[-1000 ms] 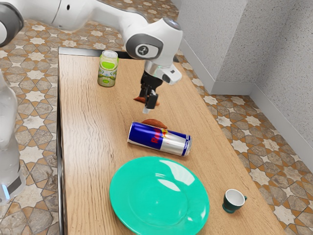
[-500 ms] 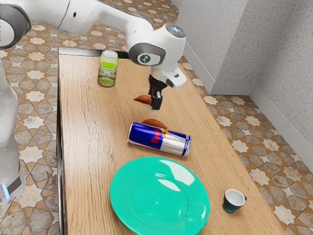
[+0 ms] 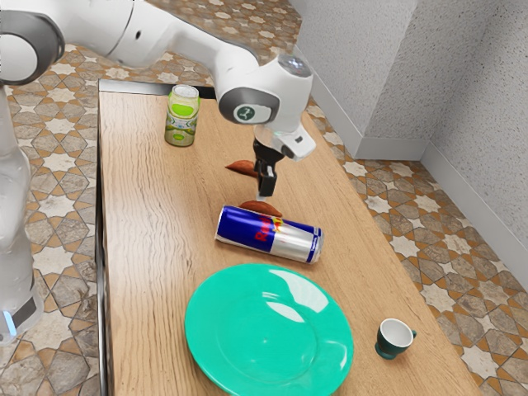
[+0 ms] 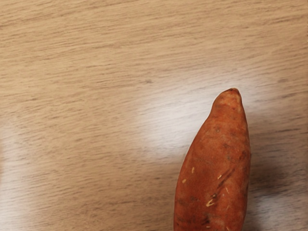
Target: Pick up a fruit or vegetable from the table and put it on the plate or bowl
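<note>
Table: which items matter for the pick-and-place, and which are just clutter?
Job: gripper; far sweet potato; near sweet potato; teal plate.
Lying about: blue can; green can; dark green cup.

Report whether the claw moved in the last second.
Yes. The black two-finger claw has shifted toward the exterior view's right, closer to the blue metal can.
</note>
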Controlling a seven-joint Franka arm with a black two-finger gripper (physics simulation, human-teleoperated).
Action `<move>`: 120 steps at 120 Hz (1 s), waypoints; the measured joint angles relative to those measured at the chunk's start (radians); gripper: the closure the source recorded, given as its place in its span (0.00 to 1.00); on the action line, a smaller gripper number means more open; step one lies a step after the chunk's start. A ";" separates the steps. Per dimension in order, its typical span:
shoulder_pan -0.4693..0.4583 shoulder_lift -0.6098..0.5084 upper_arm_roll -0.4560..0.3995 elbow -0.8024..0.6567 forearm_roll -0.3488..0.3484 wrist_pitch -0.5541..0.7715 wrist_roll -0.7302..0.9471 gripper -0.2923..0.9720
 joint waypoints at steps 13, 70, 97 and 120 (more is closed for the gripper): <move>0.003 0.008 0.000 -0.004 -0.020 0.016 0.006 0.23; 0.012 0.086 0.000 -0.005 -0.068 0.052 0.034 0.23; 0.015 0.104 0.000 -0.005 -0.087 0.070 0.043 0.23; 0.021 0.112 0.000 -0.005 -0.107 0.077 0.048 0.27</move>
